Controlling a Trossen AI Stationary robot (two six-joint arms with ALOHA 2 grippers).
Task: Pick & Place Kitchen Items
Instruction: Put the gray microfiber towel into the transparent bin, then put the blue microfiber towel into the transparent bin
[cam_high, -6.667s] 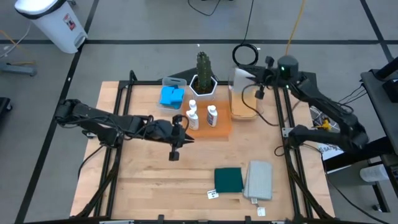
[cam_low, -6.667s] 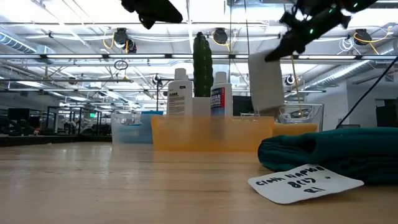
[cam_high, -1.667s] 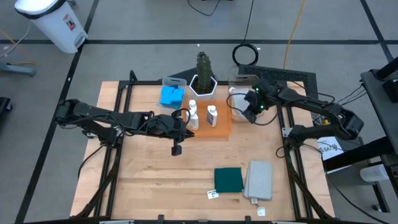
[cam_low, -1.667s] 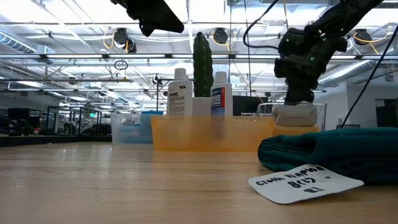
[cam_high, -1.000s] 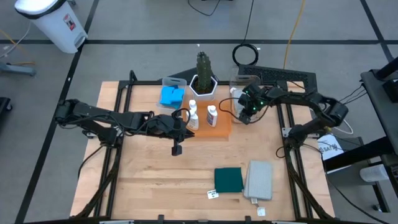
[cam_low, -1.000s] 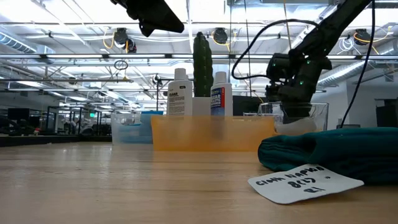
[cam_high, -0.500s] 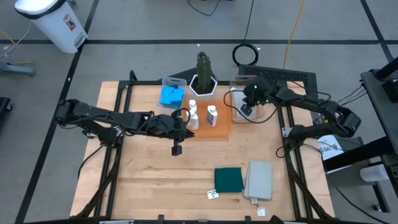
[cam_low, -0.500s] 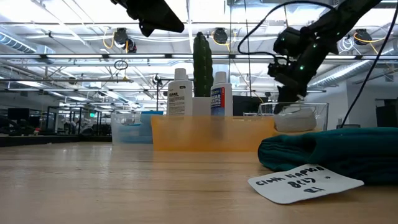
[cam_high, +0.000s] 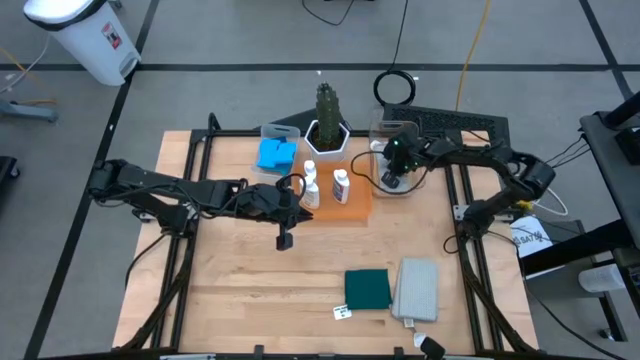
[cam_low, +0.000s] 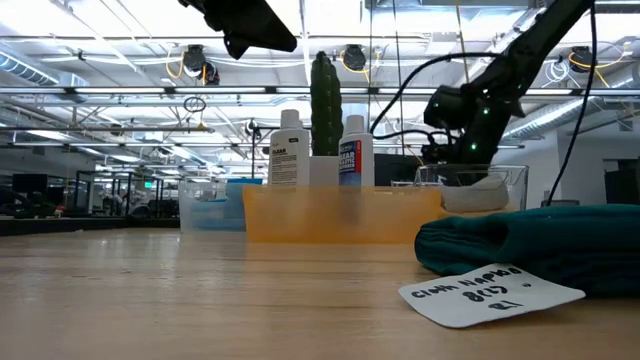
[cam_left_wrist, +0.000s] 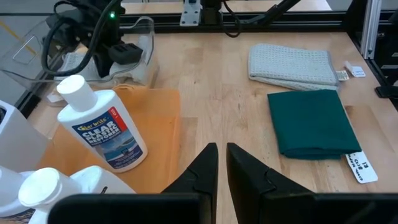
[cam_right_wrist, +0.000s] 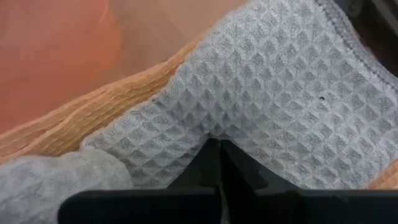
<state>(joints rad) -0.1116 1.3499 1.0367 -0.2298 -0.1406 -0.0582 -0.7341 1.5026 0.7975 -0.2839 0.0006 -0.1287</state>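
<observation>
Grey waffle cloth (cam_right_wrist: 261, 106) fills the bin at two o'clock, right end effector (cam_high: 393, 172) pinched together against it; left end effector (cam_high: 284, 240) nearly together.

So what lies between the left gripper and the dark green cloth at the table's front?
Nothing: in the high view, only bare wooden table runs from the left gripper to the dark green cloth. The left wrist view shows the same clear stretch.

We cannot read the small white tags (cam_high: 342, 313) in the high view. The grey cloth (cam_right_wrist: 273, 93) runs past the right wrist view's edges, hiding the orange cloth (cam_right_wrist: 93, 118) partly.
</observation>
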